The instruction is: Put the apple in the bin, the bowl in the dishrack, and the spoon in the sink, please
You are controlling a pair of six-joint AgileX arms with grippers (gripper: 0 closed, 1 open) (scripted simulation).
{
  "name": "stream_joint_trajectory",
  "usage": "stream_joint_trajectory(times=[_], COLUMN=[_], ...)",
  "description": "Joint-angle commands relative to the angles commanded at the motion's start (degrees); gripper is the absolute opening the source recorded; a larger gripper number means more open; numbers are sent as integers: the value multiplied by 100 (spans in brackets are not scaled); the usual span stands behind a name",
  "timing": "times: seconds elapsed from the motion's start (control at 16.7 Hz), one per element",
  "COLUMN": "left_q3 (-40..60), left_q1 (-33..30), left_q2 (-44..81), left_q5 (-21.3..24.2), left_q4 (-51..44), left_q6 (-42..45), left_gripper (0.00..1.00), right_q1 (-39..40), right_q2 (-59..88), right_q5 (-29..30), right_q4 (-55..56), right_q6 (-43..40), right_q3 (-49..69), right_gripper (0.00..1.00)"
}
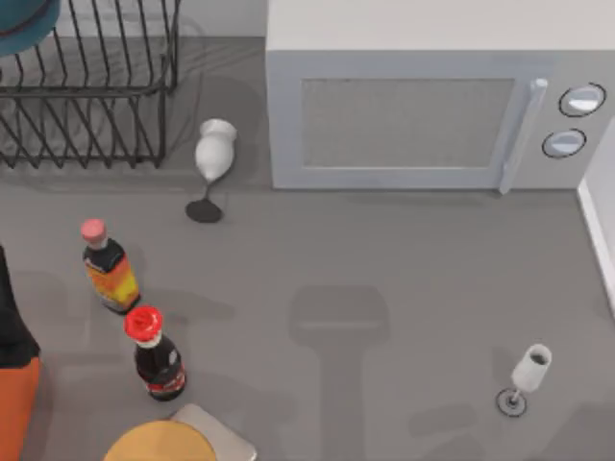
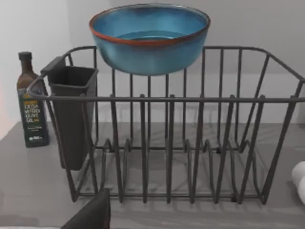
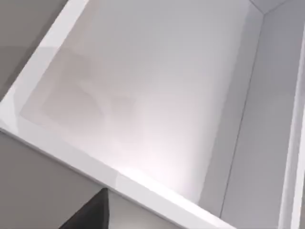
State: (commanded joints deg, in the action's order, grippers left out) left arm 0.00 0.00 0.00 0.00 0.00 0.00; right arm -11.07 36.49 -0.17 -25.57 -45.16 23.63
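Note:
The teal-blue bowl (image 2: 150, 38) with a reddish-brown rim sits upright at the top of the far side of the black wire dishrack (image 2: 190, 98). From above, the bowl (image 1: 19, 24) is at the back left corner, over the dishrack (image 1: 86, 91). A dark part of my left gripper (image 2: 93, 214) shows in front of the rack, well short of the bowl. A dark part of my right gripper (image 3: 90, 214) hangs over the white sink (image 3: 157, 95), whose rim (image 1: 598, 226) runs along the table's right edge. The apple and bin are out of view.
A microwave (image 1: 432, 106) fills the back right. A white rounded object is beside the rack, with the dark spoon by it. Two bottles (image 1: 110, 269) (image 1: 156, 355) stand front left, a wine glass (image 1: 527, 375) front right. An olive oil bottle (image 2: 31, 105) stands beside the rack, which carries a dark utensil holder (image 2: 71, 114).

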Motion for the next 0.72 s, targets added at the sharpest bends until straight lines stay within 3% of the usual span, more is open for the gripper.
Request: stream_joint_trajectory(times=[0.36,0.72], left_q3=[0,0], left_q1=[0,0], left_q2=[0,0], left_q5=[0,0], left_q4=[0,0], left_q6=[0,0], left_gripper=[100,100], right_q1=[-767,-1309], right_q2=[2655,4447], right_q5=[-20,-18], right_q4=[-1896,-3131], right_q6=[-3434,-5799], right_q3=[1560,2807], right_gripper=[100,100])
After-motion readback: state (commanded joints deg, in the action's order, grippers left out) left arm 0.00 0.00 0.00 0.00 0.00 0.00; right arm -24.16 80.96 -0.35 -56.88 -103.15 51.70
